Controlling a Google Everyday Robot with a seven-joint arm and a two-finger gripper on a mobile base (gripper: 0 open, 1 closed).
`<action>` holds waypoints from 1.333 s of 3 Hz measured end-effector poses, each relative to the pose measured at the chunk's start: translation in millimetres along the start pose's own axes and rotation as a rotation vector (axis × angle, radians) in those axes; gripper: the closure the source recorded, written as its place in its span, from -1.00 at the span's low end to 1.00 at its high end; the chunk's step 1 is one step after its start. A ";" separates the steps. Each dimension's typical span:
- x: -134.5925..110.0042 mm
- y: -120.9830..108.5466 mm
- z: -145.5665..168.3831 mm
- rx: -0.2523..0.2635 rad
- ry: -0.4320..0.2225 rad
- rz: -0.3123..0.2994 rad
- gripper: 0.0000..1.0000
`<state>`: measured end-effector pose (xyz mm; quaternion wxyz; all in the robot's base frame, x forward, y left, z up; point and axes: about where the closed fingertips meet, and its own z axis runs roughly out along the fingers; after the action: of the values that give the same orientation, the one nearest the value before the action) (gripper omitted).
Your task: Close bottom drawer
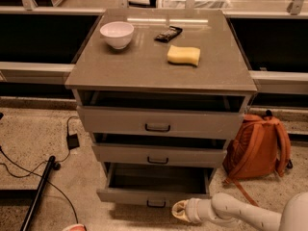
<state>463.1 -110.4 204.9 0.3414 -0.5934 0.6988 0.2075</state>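
The bottom drawer [130, 195] of the grey cabinet [159, 61] stands pulled out, its dark inside showing behind a short grey front panel with a small dark handle [156, 204]. My gripper [179, 210] is low at the front of that panel, just right of the handle, at or very near the panel's lower edge. My white arm [240, 213] comes in from the bottom right. The middle drawer [159, 155] and the top drawer [159, 123] are each open a little.
A white bowl [117, 33], a dark packet [168, 33] and a yellow sponge [184, 55] lie on the cabinet top. An orange backpack [257, 146] leans at the right of the cabinet. Cables and a black adapter [73, 141] and a dark pole [38, 191] lie on the floor at the left.
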 end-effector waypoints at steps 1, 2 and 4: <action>21.3 -8.3 14.7 0.050 -0.025 0.021 1.00; 36.0 -22.8 29.2 0.101 -0.030 0.024 1.00; 41.8 -40.8 47.0 0.163 -0.022 0.028 1.00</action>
<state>511.0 -115.0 147.3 0.3933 -0.5516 0.7177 0.1612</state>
